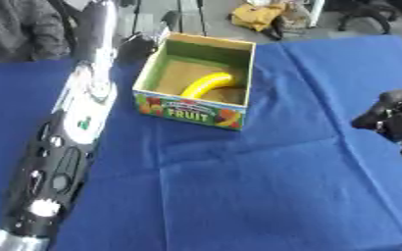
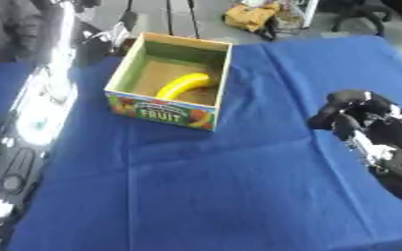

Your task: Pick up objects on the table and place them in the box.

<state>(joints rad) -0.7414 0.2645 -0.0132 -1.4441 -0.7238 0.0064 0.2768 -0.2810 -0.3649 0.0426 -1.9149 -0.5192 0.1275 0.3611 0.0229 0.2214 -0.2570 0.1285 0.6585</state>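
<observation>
I see the fruit box (image 1: 196,113) standing in the upper middle of the frame on the blue cloth (image 1: 256,186) that covers the worktop, its printed front panel facing me. A yellow banana (image 1: 206,84) lies inside on the brown bottom, curved, with its lower end cut off by the box's front wall.

My left arm (image 1: 67,142) runs up the left side of the frame from the lower left corner to the upper left. Its far end reaches a dark shape just beside the box's left wall, which I take to be the left hand (image 1: 136,47); it is too blurred for me to tell how its fingers stand or whether they hold anything.

My right hand (image 2: 359,120) shows at the right edge, best in the right eye view, well apart from the box. Its fingers are fairly open and I see nothing in them. The lower part of that arm is cut off by the frame edge.
</observation>
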